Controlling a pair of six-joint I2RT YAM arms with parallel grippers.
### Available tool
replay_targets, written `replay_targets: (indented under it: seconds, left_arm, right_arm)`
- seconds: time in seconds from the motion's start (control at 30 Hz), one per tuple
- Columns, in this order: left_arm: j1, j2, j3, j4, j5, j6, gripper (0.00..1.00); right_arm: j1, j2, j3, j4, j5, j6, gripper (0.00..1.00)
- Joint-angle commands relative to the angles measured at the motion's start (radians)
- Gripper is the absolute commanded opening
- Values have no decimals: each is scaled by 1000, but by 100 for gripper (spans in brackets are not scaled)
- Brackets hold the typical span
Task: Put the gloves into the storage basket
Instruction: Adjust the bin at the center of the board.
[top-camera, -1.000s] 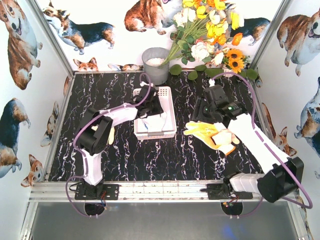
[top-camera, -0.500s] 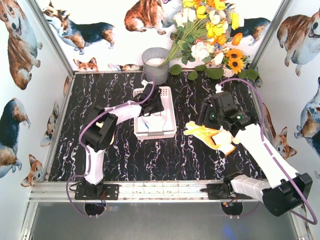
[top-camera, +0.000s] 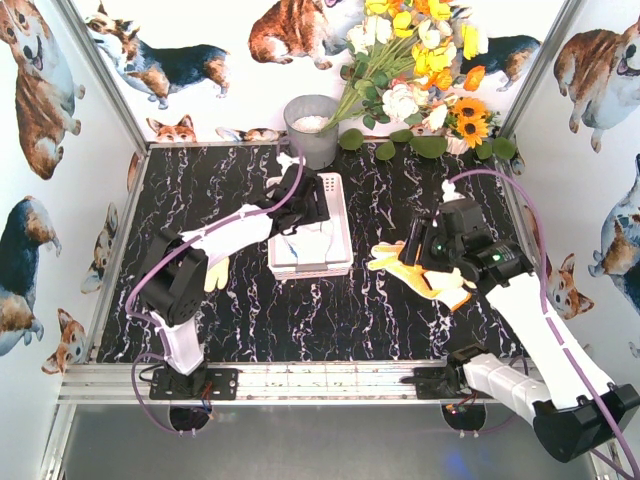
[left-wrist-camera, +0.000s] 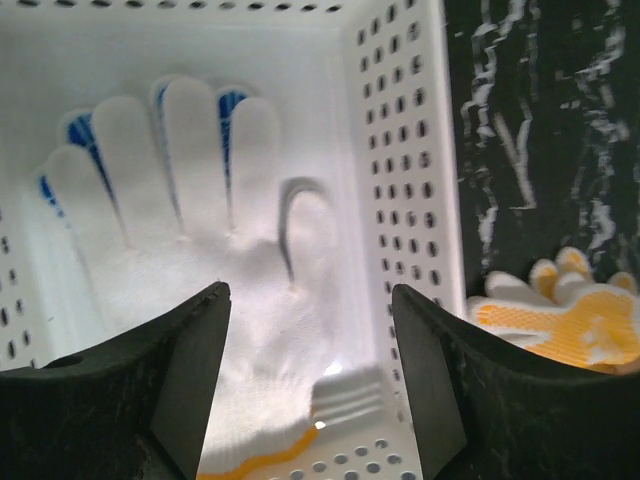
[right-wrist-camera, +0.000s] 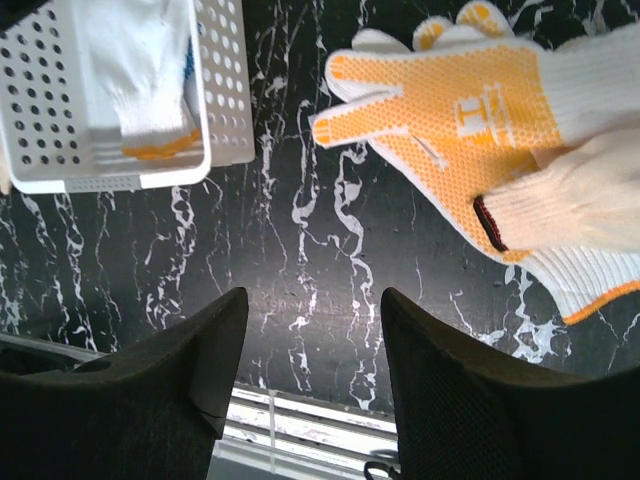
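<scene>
The white latticed storage basket (top-camera: 341, 228) stands mid-table. A blue-palmed white glove (left-wrist-camera: 180, 250) lies flat inside it, orange-trimmed cuff toward the camera; it also shows in the top view (top-camera: 303, 248). My left gripper (top-camera: 304, 205) hangs open and empty over the basket, seen in its wrist view (left-wrist-camera: 310, 390). A yellow glove (top-camera: 402, 264) lies on the table right of the basket, with a cream glove (top-camera: 452, 282) lying across its cuff. My right gripper (top-camera: 426, 248) is open and empty above them, seen in its wrist view (right-wrist-camera: 310, 390). The wrist view shows the yellow glove (right-wrist-camera: 450, 110), the cream glove (right-wrist-camera: 570, 205) and the basket (right-wrist-camera: 225, 110).
Another yellow glove (top-camera: 216, 272) lies by the left arm's elbow. A grey round pot (top-camera: 312, 130) stands behind the basket, with a bunch of flowers (top-camera: 420, 70) at the back right. The near table rail (right-wrist-camera: 300, 420) shows under my right gripper.
My right gripper has drawn back toward the near right, ending above the yellow and cream gloves. My left arm's elbow has swung out left; its gripper stays over the basket.
</scene>
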Motion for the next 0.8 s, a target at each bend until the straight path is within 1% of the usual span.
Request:
replay_targets:
  seconds: [0.0,0.13,0.27,0.43,0.63,0.77]
  left_arm:
    - [-7,8,-39,-77,-70,28,61]
    - [-16,77,-17,-97,-79,41,61]
    - [-36,139,27,-175,-168,51,58]
    - [-38,194,43,-142,-144,79,56]
    - [-36,254,97,-143,-166,120,55]
    - [-36,249,106,-138,-146,125,56]
  right_arm:
    - [-6,-35,-36,17,-27,-9,58]
    - [-7,-50,-60,16,-33,5,58]
    - [-6,-63,-68,10,-27,26,58]
    - [-7,-68,-90,42,-32,63,58]
    - [-8,-60,-97,47,-46,86,58]
    - [-8,-67,-95,39,-34,87,59]
